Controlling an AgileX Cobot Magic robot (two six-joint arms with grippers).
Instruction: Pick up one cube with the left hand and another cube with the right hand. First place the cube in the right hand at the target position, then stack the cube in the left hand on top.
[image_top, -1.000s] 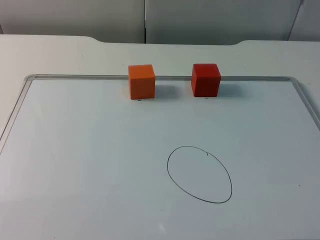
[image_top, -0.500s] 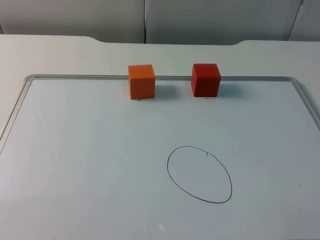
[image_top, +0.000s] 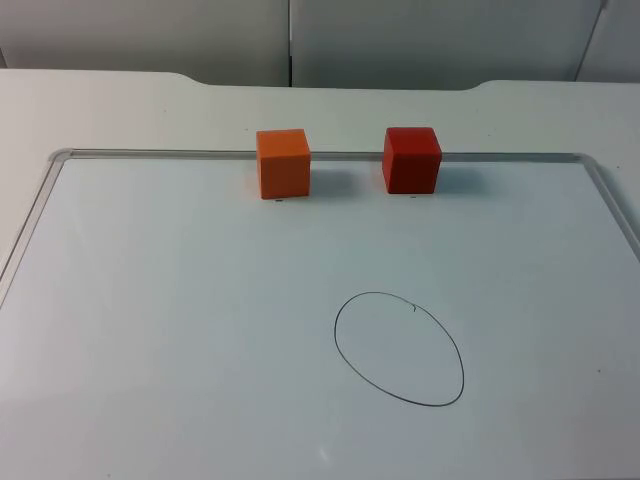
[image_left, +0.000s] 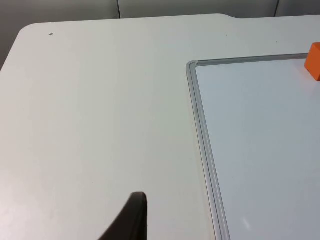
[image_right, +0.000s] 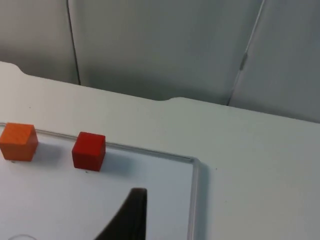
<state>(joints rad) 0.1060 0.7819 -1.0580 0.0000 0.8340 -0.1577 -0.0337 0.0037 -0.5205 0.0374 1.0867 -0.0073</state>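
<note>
Orange cube (image_top: 283, 163) and red cube (image_top: 411, 159), both matte solid blocks, sit apart side by side at the far edge of the white board with a thin grey frame (image_top: 300, 154) that lies on the white surface (image_top: 120, 100), with a hand-drawn oval outline (image_top: 399, 348) nearer the camera. A black fingertip of the left tool (image_left: 131, 220) hangs over bare surface just outside the board's corner, and one of the right tool (image_right: 129, 217) over the board near the red cube. Whether either tool is wide or narrow cannot be told.

No readable text, label, brand or number appears on anything. The one drawn sign is a thin pen-drawn oval (image_top: 399, 348) on the whiteboard (image_top: 150, 300), with a tiny tick at its far edge.
</note>
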